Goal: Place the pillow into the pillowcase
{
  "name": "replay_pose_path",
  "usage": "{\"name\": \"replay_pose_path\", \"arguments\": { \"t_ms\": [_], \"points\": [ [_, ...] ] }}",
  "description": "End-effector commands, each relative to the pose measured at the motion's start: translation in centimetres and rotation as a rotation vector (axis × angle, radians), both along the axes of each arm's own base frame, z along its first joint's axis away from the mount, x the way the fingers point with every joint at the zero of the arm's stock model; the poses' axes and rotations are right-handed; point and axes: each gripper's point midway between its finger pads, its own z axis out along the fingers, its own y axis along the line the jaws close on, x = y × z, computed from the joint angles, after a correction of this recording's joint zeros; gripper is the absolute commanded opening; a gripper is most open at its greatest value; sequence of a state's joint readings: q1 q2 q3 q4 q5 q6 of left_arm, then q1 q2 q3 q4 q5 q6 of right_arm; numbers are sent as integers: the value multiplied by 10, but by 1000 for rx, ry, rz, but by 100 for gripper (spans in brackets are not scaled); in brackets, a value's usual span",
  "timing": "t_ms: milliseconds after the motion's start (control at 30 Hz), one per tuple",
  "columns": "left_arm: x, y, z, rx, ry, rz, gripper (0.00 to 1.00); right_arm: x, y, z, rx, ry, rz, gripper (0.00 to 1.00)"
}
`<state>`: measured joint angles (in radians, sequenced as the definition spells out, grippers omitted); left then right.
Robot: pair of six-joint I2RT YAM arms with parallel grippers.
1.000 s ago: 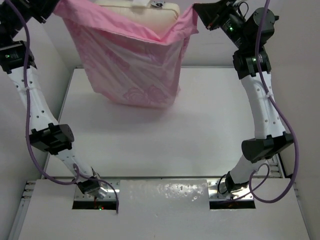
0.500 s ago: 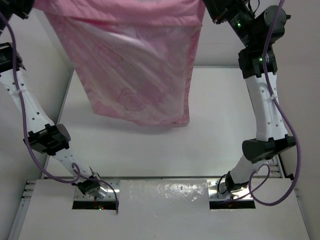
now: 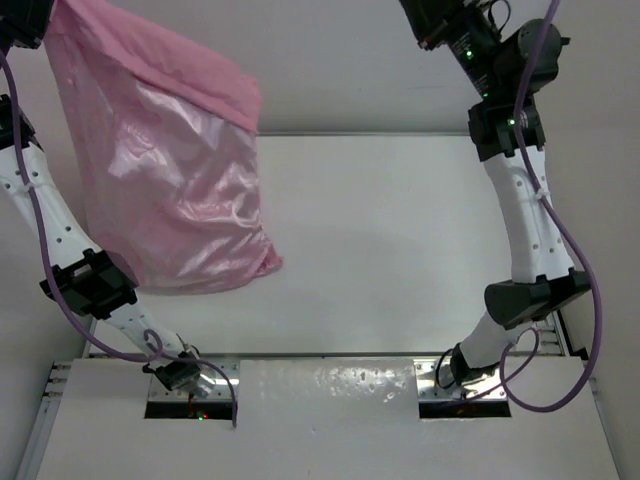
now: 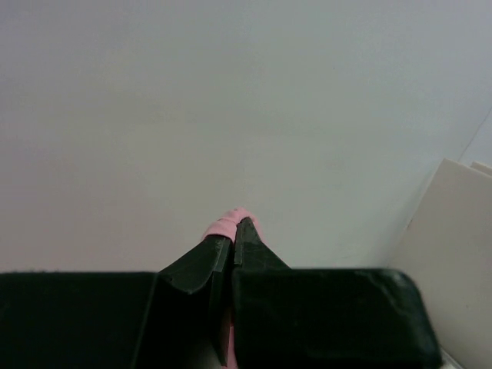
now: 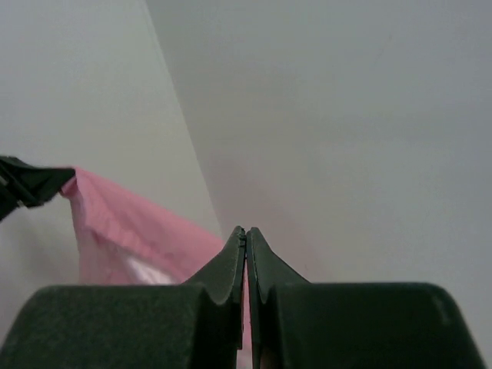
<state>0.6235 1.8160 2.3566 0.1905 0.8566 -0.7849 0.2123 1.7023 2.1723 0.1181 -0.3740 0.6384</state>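
Pink satin is hanging in a full, sagging bag from the left end effector (image 4: 233, 231), whose jaws are pinched shut on a small fold of the pillowcase (image 3: 170, 190) at one upper corner. The case is dangling high over the left side of the table (image 3: 400, 230), its lower end reaching toward the near-left edge; whether it is touching the surface is not clear. No cream foam is showing anywhere, and the case is bulging, so the pillow is most likely sitting wholly inside it. The step in hand looks like the finish of the insertion, with the case hoisted by one corner so the pillow is settling toward the bottom. The right end effector (image 5: 246, 234) is raised at the far right with its jaws fully together and apparently gripping nothing; it is well apart from the case, which in its wrist view is showing only off to the left. The open edge is drooping over in a loose flap, so the next move is probably calling for lowering the bundle onto the table, or for the right end effector to be reaching across to the free corner.
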Motion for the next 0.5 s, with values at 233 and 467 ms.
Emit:
{"name": "replay_pose_path", "arguments": {
  "t_ms": [233, 467],
  "points": [
    [-53, -103, 50, 188, -191, -175, 0, 11, 148, -152, -465, 30, 211, 87],
    [-58, -184, 31, 291, -172, -367, 0, 11, 192, -194, -601, -77, 193, 99]
  ]
}}
